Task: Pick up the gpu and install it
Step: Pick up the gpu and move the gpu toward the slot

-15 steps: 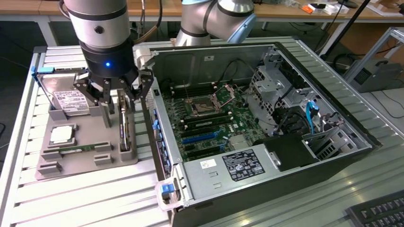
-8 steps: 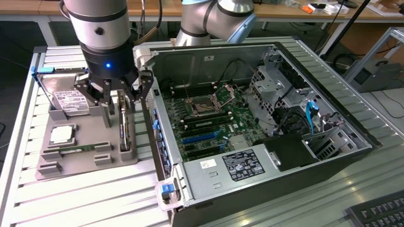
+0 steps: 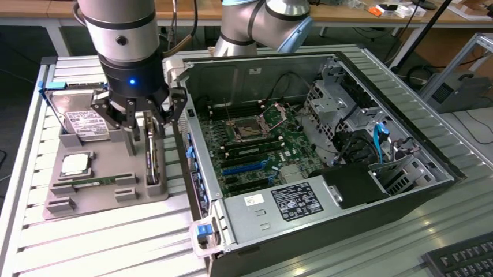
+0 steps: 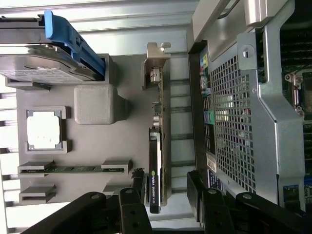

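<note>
tool point(image 4: 165, 181) over gpu point(image 3: 152, 163), slatted metal table point(image 3: 115, 236)

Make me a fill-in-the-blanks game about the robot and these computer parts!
The black robot gripper hangs above the thin black graphics card, jaws ____.
The card stands on its ____ in the grey plastic tray.
The silver hard drive sits in a ____ plastic carrier.
Missing words: open, edge, blue.

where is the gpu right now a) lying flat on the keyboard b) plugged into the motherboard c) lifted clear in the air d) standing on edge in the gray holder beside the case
d: the gpu stands on edge in the gray holder, the open pincer straddling it.
</note>
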You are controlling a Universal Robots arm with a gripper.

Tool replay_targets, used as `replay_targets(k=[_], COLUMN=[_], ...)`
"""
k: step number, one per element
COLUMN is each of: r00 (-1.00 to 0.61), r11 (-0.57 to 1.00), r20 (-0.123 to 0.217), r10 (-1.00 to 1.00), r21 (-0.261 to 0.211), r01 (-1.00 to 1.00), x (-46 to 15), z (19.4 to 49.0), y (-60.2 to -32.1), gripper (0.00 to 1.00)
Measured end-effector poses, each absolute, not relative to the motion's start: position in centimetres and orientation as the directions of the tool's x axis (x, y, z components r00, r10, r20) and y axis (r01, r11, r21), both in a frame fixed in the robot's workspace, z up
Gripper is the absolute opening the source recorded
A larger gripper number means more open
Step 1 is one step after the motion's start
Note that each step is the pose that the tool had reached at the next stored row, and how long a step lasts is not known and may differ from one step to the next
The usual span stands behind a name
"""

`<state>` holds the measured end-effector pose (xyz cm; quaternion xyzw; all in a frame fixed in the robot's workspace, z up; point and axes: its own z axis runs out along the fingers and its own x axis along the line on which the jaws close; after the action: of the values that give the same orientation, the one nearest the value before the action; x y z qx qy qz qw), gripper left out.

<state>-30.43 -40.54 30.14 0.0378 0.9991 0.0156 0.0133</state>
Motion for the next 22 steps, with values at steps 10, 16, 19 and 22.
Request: replay_targets(k=[10,16,19,22], r00=[-0.997,-0.997,-0.997,-0.997], r11=[0.997,0.997,0.997,0.997], r20=[-0.025,-0.025,-0.025,-0.025], r10=[0.076,0.076,0.076,0.076], r21=[0.032,0.032,0.032,0.032], r01=[0.075,0.075,0.075,0.075], x=[-30.43,-30.43,-30.43,-30.43], z=[29.74,29.52,29.41,29.32], y=[-40.55,-40.54,-40.55,-40.55], gripper=[0.48,0.48,0.48,0.48])
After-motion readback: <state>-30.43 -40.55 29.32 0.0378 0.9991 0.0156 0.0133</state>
